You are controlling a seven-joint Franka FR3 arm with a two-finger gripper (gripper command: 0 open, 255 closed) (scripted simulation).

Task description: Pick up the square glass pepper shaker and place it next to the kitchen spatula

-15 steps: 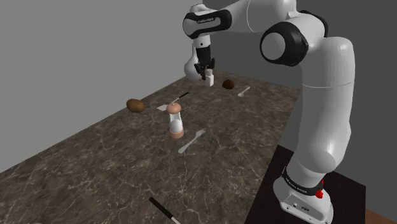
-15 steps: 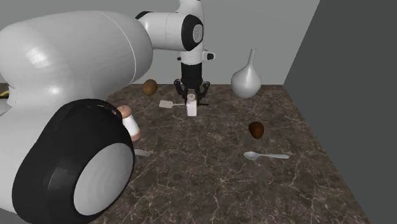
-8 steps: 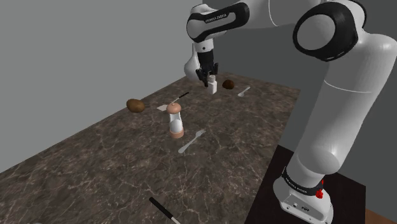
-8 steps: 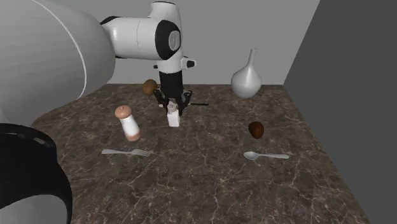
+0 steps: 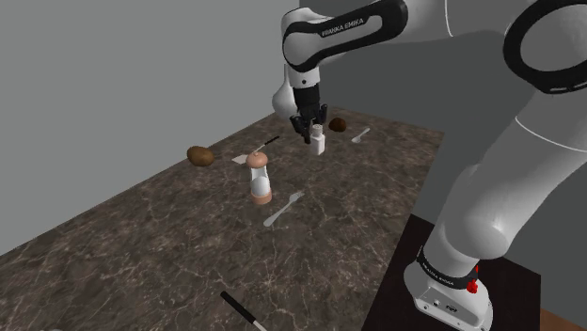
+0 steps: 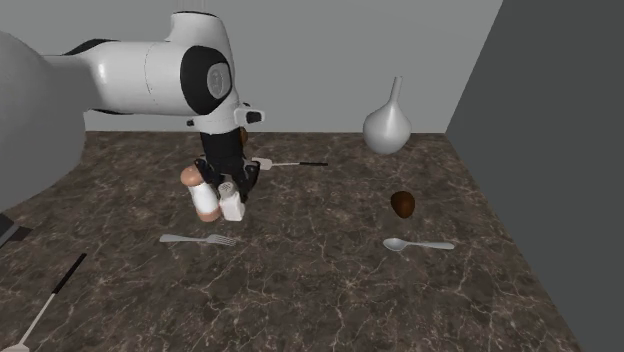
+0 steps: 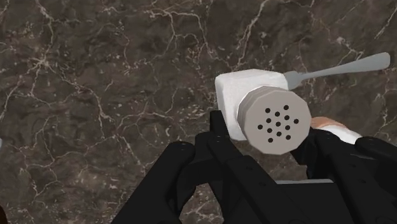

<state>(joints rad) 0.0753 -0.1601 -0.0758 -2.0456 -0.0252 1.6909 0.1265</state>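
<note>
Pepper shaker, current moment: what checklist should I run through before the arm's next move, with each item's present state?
1. Pincer shut on the white square shaker, clasping it on both sides: ok.
2. Shaker lifted off the marble countertop: ok, it hangs above it in the shoulder view.
3. Shaker roughly upright, perforated cap on top: ok.
4. Spatula lying flat on the countertop, target located: ok.
5. Bare countertop beside the spatula for setting down: ok, judging from the shoulder view.
6. Gap between the carried shaker and the pink-topped shaker close by: cannot tell.
</note>
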